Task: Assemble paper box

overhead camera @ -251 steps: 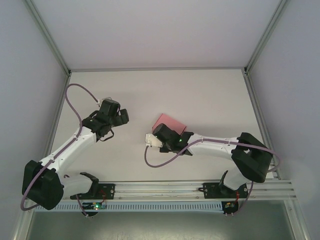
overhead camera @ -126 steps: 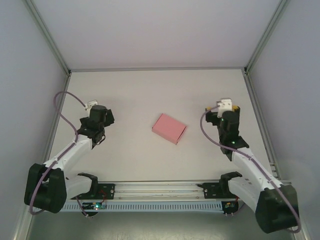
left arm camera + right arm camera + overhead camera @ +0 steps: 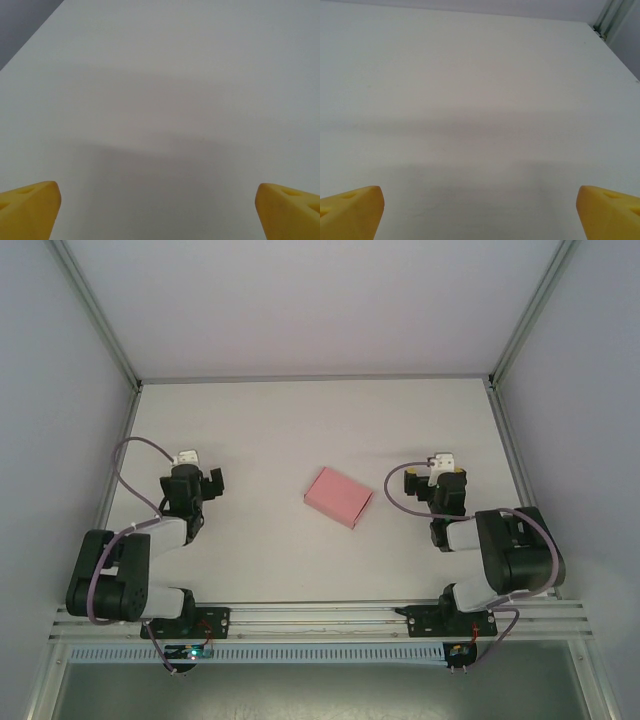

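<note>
Both arms are sitting folded close to their bases, elbows tucked low. The left gripper (image 3: 203,483) is pointing away across the table with its yellow fingertips (image 3: 27,207) spread wide, and the right gripper (image 3: 443,490) is doing likewise, its own pair (image 3: 350,210) standing far apart.

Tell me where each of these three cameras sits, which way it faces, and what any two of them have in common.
Top external: above and behind the robot, looking down at the table, pink paper box, left arm, right arm, left pincer and right pincer.
Left wrist: on that wrist, facing white table past its yellow fingertips.
Right wrist: same, toward the table's far right corner; own fingertips.
Shared: both wrist views frame bare table between wide-apart fingertips.
</note>
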Motion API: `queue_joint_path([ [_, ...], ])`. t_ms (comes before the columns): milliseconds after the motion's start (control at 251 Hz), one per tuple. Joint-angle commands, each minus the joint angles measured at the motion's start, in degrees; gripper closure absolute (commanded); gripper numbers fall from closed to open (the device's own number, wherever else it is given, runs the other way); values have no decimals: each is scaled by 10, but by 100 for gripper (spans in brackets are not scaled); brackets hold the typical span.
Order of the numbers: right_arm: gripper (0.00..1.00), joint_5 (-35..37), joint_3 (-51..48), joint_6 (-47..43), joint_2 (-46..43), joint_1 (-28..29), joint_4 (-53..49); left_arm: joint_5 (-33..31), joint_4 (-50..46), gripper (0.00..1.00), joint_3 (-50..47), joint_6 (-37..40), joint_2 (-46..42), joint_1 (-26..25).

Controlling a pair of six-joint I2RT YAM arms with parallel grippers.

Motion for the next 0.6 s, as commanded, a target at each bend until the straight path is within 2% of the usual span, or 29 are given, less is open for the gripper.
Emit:
queue_joint_path([
  [0, 2, -48, 17, 12, -3, -16, 72, 70, 176, 0, -16, 26, 58, 17],
  [56, 2, -51, 22, 14, -1, -16, 65, 71, 323, 0, -40, 32, 134, 19],
  [116, 2, -51, 25, 17, 0, -19, 61, 104, 182, 0, -21, 33, 76, 21],
  [184, 2, -47, 25, 16, -1, -18, 59, 90, 234, 0, -11, 37, 116, 20],
  [247, 2, -45, 26, 18, -1, -18, 58, 95, 163, 0, 2, 33, 94, 20],
  [303, 2, -40, 26, 20, 0, -19, 57, 91, 204, 0, -5, 39, 106, 16],
  [379, 2, -41, 26, 20, -2, -19, 57, 91, 175, 0, 0, 38, 98, 16],
  [595, 2, -40, 25, 19, -3, -19, 57, 91, 179, 0, -1, 38, 98, 16],
])
